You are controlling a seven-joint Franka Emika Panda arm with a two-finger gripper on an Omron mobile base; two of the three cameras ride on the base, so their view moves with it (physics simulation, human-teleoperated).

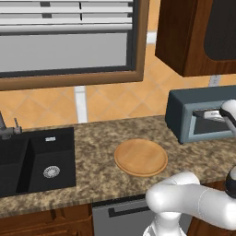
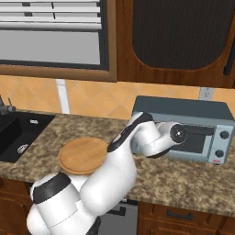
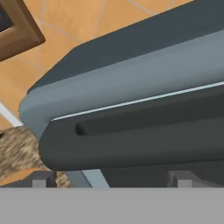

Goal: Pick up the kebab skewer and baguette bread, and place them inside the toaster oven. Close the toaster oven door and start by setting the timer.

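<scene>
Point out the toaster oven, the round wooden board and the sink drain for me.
toaster oven (image 2: 183, 109): right base view, its dark top panel.
round wooden board (image 1: 140, 157): left base view, middle of its flat face.
sink drain (image 1: 51, 172): left base view, the metal strainer in the basin.

Speckled granite counter (image 1: 97, 138), with a round wooden board (image 1: 141, 157) sitting mid-counter, toaster oven (image 2: 183, 128) far right against the wall, black sink (image 1: 37, 159) sunk in left.

one toaster oven (image 2: 183, 128), one round wooden board (image 1: 140, 157), one sink (image 1: 37, 161)
</scene>
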